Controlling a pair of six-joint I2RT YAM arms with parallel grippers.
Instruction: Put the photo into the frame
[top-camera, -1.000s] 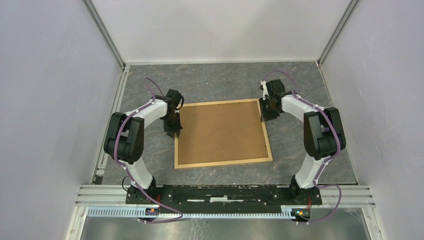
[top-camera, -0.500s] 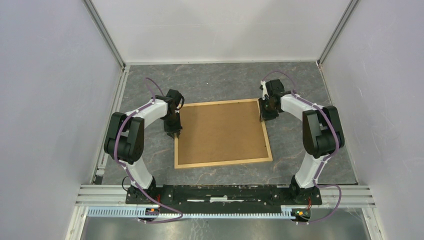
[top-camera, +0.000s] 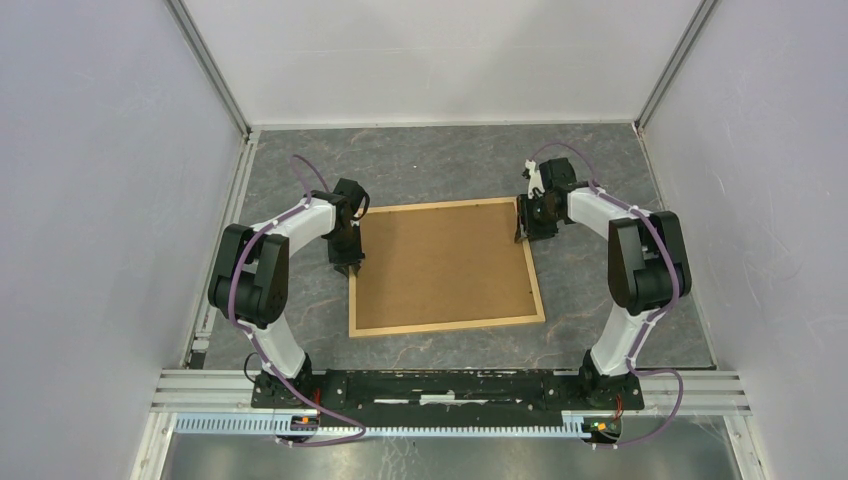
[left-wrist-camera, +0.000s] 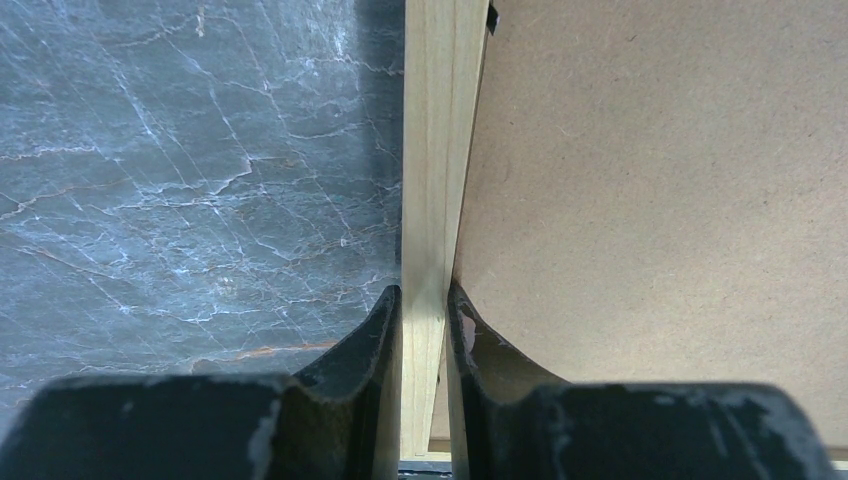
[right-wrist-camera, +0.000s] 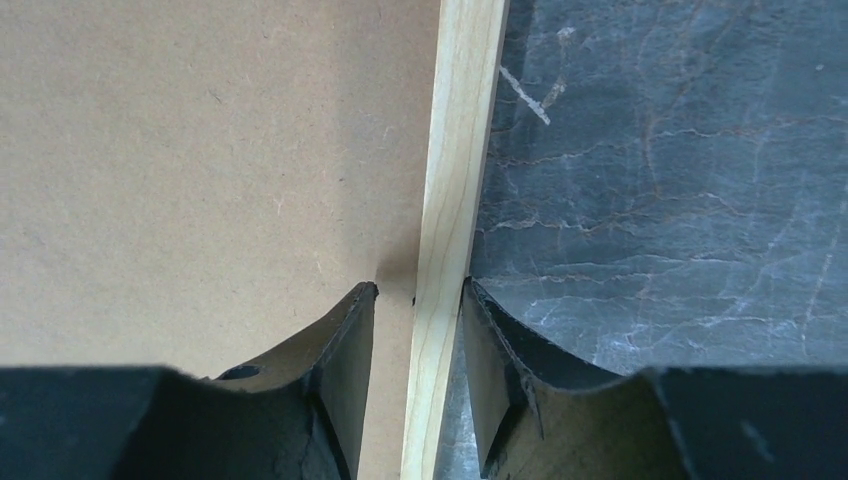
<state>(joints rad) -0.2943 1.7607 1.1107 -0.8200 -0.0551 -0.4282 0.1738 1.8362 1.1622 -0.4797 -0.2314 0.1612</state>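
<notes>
Grey marbled counter (top-camera: 450, 160), white enclosure walls. Flat mid-counter: thin light-wood rectangular frame (top-camera: 446, 327), with a plain brown backing board (top-camera: 440, 265) filling it. No photo visible in any view; likely under the board, can't confirm. If so, insertion looks mostly done, and what's left is securing the back, maybe flipping.

left gripper (left-wrist-camera: 422, 295): jaws pinched on the frame's left strip, both touching wood. right gripper (right-wrist-camera: 418, 290): jaws straddle the right strip near the far corner, outer one touching, inner one off with a gap, so not clamped.

Versus a second ago: right gripper nudged outward, jaws opening. Frame, board and left gripper unchanged.
</notes>
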